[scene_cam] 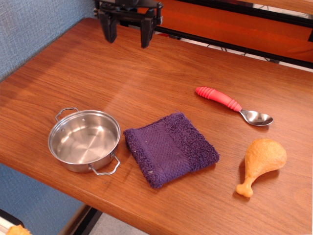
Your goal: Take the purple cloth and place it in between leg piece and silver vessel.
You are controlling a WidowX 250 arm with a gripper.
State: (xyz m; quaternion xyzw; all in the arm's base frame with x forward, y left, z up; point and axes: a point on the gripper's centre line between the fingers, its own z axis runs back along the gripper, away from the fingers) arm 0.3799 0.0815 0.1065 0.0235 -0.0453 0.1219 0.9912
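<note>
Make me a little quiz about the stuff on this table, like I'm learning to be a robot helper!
1. True or false: the purple cloth lies between the silver vessel and the leg piece.
2. Which thing has a red handle? A) the spoon B) the silver vessel C) the leg piece
3. Fill in: the gripper is up at the far end of the table, its fingers spread and holding ______.

Key
1. True. The cloth sits right beside the vessel, with the leg piece off to the other side.
2. A
3. nothing
</note>
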